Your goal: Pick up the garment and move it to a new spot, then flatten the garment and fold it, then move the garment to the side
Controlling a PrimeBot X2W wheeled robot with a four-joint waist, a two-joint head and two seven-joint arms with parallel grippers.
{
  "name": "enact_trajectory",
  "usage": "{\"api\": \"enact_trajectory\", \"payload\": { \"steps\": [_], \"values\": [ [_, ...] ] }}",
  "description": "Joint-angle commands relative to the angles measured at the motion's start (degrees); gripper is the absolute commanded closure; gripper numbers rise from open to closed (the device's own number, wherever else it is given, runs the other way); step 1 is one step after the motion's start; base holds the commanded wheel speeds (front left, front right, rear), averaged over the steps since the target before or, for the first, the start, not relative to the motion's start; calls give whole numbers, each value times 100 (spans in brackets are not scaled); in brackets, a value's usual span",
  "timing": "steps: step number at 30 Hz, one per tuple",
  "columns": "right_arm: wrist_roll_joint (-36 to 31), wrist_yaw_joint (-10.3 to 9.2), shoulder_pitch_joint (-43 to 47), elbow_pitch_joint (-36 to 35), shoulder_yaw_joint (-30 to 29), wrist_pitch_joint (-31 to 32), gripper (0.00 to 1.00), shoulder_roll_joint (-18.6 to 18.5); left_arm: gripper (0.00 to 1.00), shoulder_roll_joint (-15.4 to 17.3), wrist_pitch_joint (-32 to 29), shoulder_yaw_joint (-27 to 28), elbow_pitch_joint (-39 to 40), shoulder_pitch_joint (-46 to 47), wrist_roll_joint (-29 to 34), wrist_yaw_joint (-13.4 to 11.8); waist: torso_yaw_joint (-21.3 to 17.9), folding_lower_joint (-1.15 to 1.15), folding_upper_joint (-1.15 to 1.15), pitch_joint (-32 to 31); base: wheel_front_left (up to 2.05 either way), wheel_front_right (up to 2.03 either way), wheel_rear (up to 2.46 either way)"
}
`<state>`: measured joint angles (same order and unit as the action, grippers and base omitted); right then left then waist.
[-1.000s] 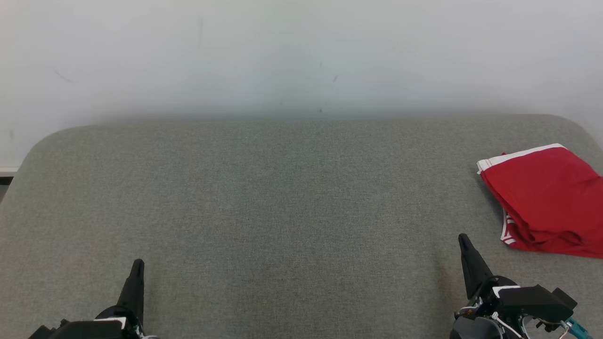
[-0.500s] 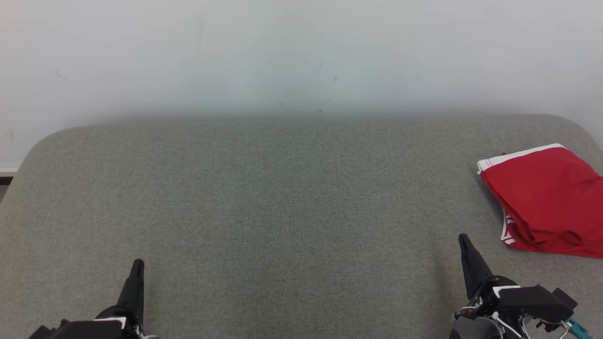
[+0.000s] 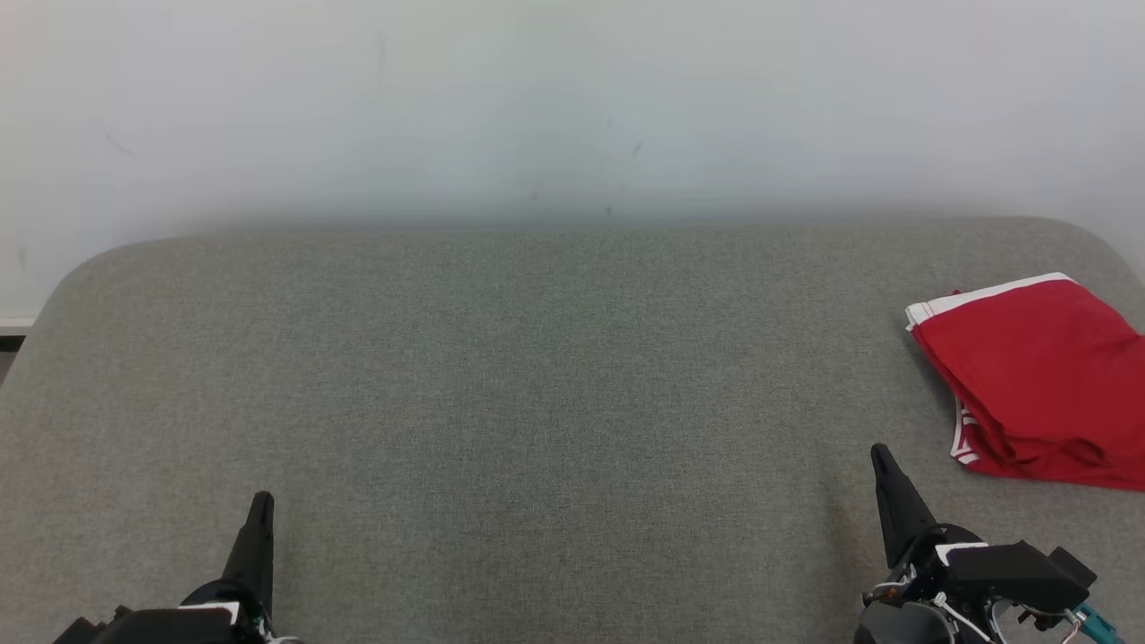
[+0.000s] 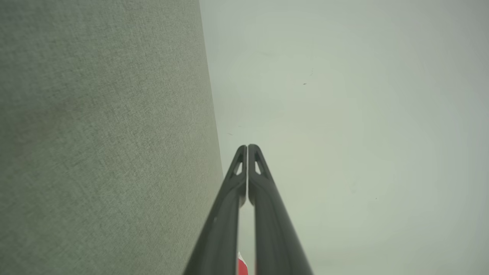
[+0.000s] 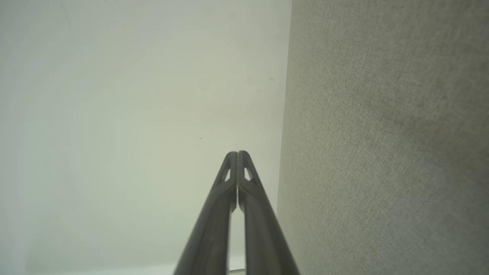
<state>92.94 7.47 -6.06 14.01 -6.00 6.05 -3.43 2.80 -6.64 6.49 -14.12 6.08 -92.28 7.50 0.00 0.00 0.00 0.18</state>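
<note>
Nearest the camera in the head view, the left gripper [image 3: 260, 505] rises from the lower left and the right gripper [image 3: 883, 461] from the lower right, each over the front part of a grey fabric-covered surface [image 3: 537, 385]. Both pincers are closed and empty. In the left wrist view the two dark fingers of the left gripper [image 4: 247, 147] meet at their tips, and in the right wrist view those of the right gripper [image 5: 237, 153] likewise press together. Beyond the right gripper and further to the right, apart from it, lies the garment [image 3: 1038, 385]. It is red with white trim, folded into a compact stack at the surface's right edge, and partly cut by the frame. A red sliver [image 4: 241, 266] low between the left fingers in the left wrist view is probably the same garment. Behind the surface stands a pale wall [image 3: 537, 107].
</note>
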Motion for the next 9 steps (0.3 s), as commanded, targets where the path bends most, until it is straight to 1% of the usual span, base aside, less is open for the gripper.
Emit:
{"api": "enact_trajectory", "payload": {
  "steps": [1, 9],
  "values": [
    [-20, 4, -31, 3, -7, 23, 100, 26, 100, 15, 1, 14, -1, 46, -27, 8, 0, 0, 0, 0, 0, 0, 0],
    [-27, 4, -32, 3, -14, 28, 100, 30, 100, 15, 1, 13, 0, 45, -27, 8, 0, 0, 0, 0, 0, 0, 0]
  ]
}}
